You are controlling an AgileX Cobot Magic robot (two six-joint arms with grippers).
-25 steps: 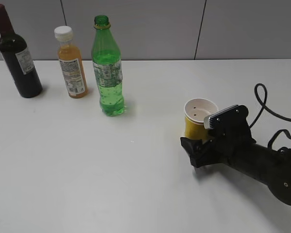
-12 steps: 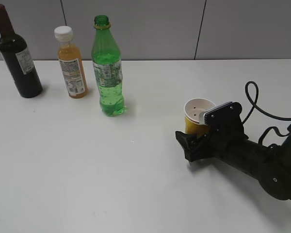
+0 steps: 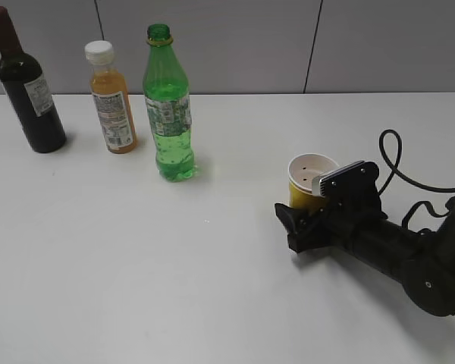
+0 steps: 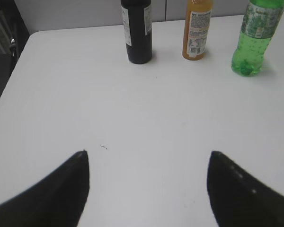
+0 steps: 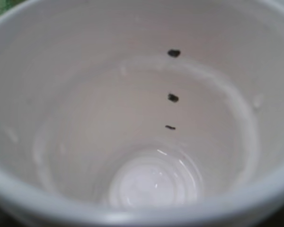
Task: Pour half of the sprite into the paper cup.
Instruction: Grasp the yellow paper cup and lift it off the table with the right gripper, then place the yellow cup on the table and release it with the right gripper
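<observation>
Exterior: the sprite (image 3: 167, 106) stands upright, upper left, uncapped; the paper cup (image 3: 309, 184) sits right of centre with the right gripper (image 3: 307, 220) hugging it, grip unclear from here.
Left wrist: left gripper (image 4: 149, 182) spread wide over the table (image 4: 132, 118), holding nothing; sprite upper right.
Right wrist: cup's white interior fills the frame, three dark specks, fingers hidden.

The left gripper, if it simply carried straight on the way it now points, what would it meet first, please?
Probably nothing close by: bare table lies ahead of the open left gripper. The dark wine bottle stands nearest that line at the far edge, though depth is hard to judge.
</observation>
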